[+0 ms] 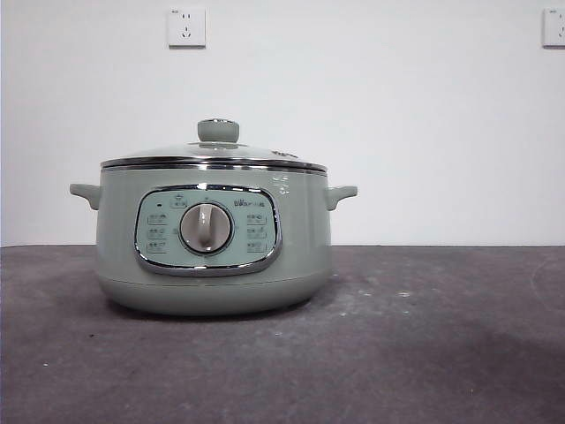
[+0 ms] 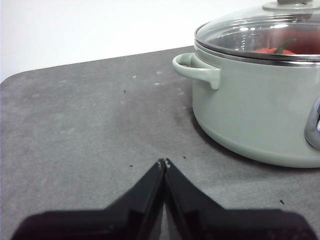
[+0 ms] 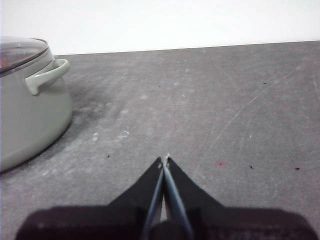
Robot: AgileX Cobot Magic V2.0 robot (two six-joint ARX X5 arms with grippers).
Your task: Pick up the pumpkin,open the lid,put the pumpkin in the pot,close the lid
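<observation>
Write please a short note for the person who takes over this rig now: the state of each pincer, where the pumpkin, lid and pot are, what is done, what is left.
Left pincer: shut, empty, low over the table beside the pot, apart from it.
Right pincer: shut, empty, low over the table on the pot's other side, apart from it.
Pumpkin: inside the pot, orange-red with a green stem, seen through the glass.
Lid: seated on the pot's rim, knob up.
Done: pumpkin is in, lid is closed.
Left: nothing seems to remain; both arms look parked.
</observation>
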